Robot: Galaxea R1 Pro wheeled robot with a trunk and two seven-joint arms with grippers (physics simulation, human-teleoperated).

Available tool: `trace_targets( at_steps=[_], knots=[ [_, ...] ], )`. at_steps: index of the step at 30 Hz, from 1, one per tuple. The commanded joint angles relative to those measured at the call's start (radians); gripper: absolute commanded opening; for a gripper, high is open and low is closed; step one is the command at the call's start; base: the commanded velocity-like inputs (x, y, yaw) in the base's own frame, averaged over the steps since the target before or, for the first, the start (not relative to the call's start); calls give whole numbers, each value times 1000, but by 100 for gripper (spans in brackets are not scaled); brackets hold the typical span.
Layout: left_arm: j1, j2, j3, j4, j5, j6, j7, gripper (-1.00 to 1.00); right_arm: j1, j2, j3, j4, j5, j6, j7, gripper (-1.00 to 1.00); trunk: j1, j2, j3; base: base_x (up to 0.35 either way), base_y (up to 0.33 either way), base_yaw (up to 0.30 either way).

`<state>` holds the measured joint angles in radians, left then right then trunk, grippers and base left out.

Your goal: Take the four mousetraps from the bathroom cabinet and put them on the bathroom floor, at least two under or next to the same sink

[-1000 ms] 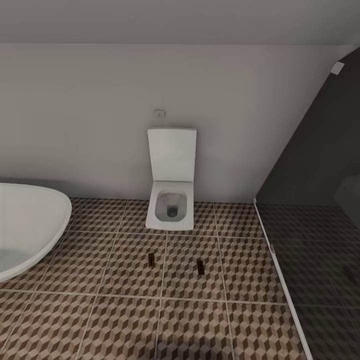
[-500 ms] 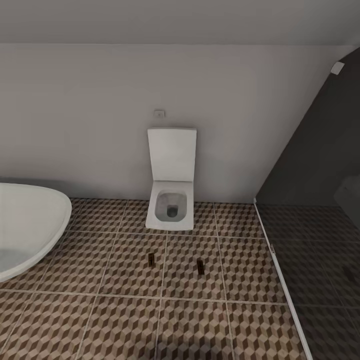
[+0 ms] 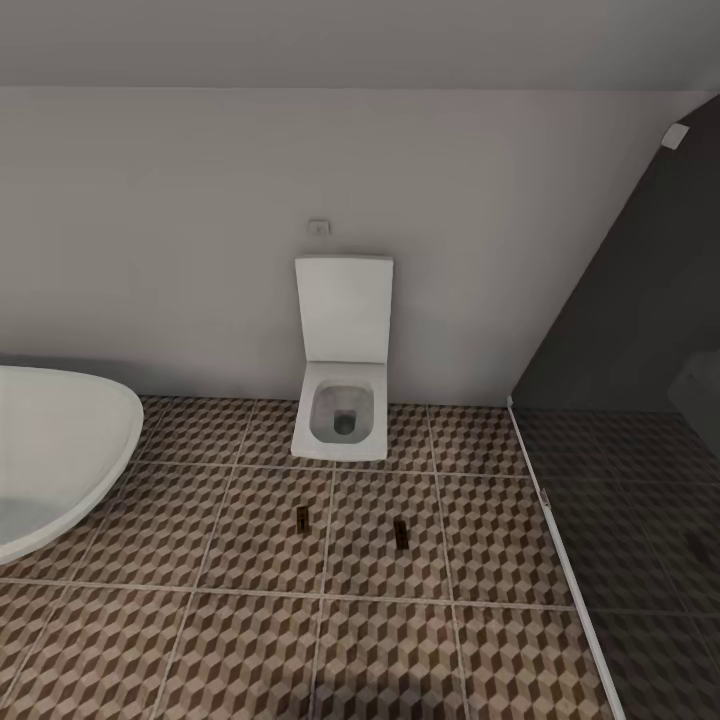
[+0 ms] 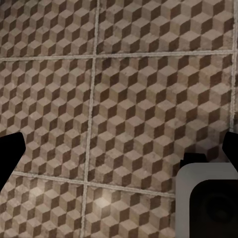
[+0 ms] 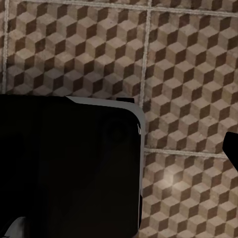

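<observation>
Two small dark flat mousetraps lie on the cube-patterned bathroom floor (image 3: 250, 640) in front of the toilet, one (image 3: 302, 516) to the left and one (image 3: 401, 533) to the right. They are about a tile's width apart. My left gripper (image 4: 119, 153) hangs open over bare tiles (image 4: 148, 74), with a dark fingertip (image 4: 10, 148) at each side of the wrist view and nothing between them. My right gripper (image 5: 119, 153) is open too, one fingertip (image 5: 232, 148) showing at the frame's edge above the floor (image 5: 188, 59). The cabinet and the sink are out of view.
A white toilet (image 3: 342, 405) with its lid up stands against the far wall. A white oval tub (image 3: 50, 450) is at the left, and a dark glass shower screen (image 3: 640, 400) closes the right. My own base (image 5: 64, 168) (image 4: 208, 203) shows in both wrist views.
</observation>
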<state>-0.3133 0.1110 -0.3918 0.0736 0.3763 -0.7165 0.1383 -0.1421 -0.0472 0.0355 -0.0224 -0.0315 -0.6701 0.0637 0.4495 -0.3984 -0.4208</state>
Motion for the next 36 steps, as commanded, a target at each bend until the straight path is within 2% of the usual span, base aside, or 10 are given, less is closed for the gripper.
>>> trace_targets(
  at_steps=[1,36],
  knots=[
    [-1,-1,-9,3,3,-4,4,100,-1,0,3,1,-4,-3,4,100,0,-2,-1,0,0,0],
    [-1,-1,-9,3,3,-4,4,100,-1,0,3,1,-4,-3,4,100,0,-2,-1,0,0,0]
  ],
)
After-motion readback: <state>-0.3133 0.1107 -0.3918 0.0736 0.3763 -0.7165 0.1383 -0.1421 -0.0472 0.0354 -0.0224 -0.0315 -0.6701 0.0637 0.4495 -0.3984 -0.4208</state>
